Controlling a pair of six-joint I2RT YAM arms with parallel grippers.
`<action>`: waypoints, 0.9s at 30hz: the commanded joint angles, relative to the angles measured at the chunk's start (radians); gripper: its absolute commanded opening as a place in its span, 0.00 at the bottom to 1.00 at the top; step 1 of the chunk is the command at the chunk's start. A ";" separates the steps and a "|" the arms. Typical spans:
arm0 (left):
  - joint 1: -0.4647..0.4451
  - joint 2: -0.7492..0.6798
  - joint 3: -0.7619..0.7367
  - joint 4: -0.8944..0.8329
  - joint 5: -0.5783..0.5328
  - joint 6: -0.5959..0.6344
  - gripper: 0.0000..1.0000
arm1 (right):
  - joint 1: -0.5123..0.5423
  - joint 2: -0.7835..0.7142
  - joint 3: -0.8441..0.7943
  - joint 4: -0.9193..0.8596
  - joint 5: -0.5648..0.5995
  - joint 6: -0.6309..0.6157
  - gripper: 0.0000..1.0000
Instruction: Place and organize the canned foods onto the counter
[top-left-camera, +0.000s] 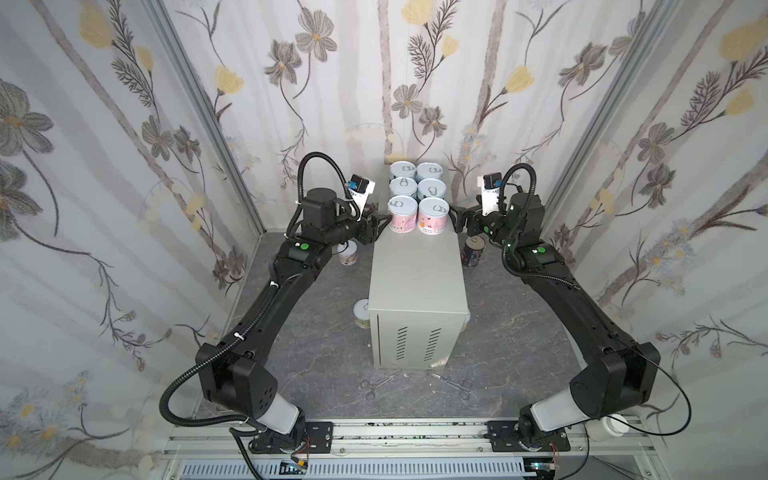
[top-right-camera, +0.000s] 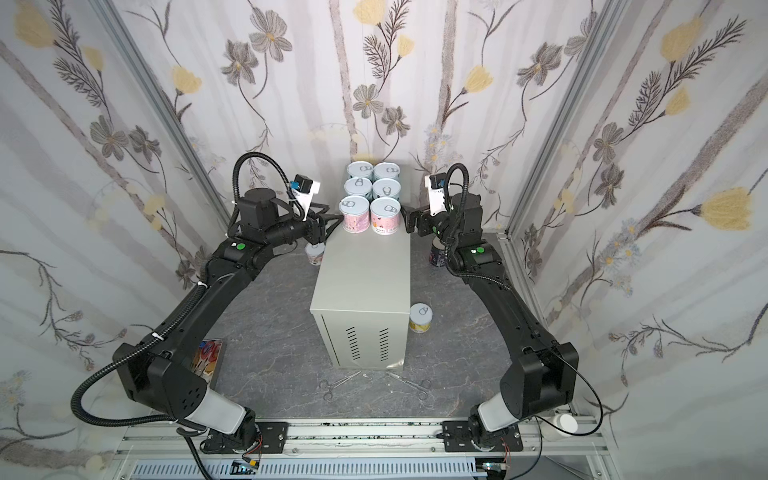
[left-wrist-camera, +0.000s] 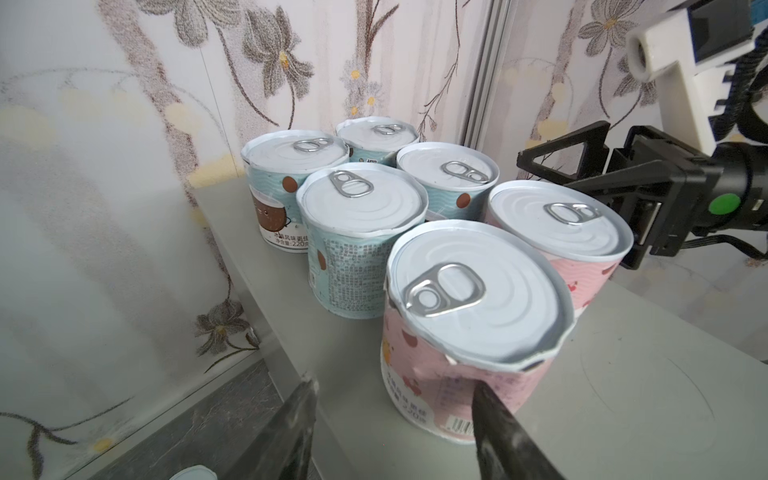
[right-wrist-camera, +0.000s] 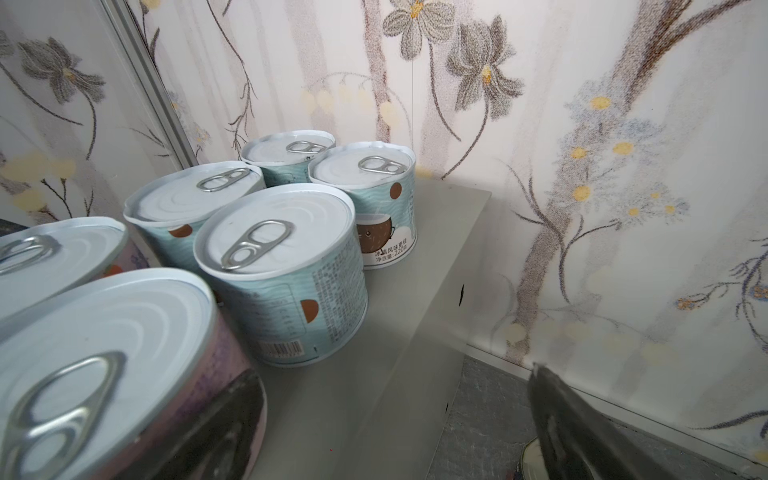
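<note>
Cans on counter (top-left-camera: 415, 282): six, upright at far end of its top, two abreast in three rows, sides touching or nearly so. Four teal cans (top-left-camera: 430, 189) in the two back rows; left pink can (top-left-camera: 402, 216) and right pink can (top-left-camera: 433, 218) in near row. Pull-tab lids all facing up. Near part of top bare grey metal.

Left gripper (top-left-camera: 381, 222): level with left pink can, at its outer side, just off counter's left edge. Fingers (left-wrist-camera: 299, 428) parted a little, nothing between them. In left wrist view, one tip overlapping lower label of that can; contact impossible to tell.

Right gripper (top-left-camera: 456, 218): at outer side of right pink can, facing left gripper across the row. Jaws spread wide, clasping nothing. In right wrist view, one finger (right-wrist-camera: 232, 415) close against the pink can's wall, the other out past counter's right edge, over floor (top-left-camera: 519, 332).

On floor, four cans:
- pink-and-white can (top-left-camera: 348, 253), under left arm, near counter's left wall
- yellow-labelled can (top-left-camera: 362, 313), nearer the front on the same side, just beside counter
- second yellow can (top-right-camera: 420, 318), close to counter's right front corner
- dark-blue can (top-left-camera: 473, 251), upright below right gripper, just right of counter

Forceps (top-left-camera: 376, 384), two pairs, before counter's vented front. White bottle (top-left-camera: 611, 428) lying by right arm's base.
</note>
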 joint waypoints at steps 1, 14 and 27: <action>-0.003 0.012 0.020 0.015 0.011 -0.002 0.60 | 0.001 0.006 0.014 0.001 -0.002 -0.023 1.00; -0.006 0.035 0.055 -0.031 -0.022 0.011 0.61 | 0.001 0.028 0.031 -0.009 0.000 -0.030 1.00; -0.006 0.017 0.070 -0.058 -0.035 0.045 0.62 | -0.026 -0.197 -0.167 -0.022 -0.104 -0.097 0.95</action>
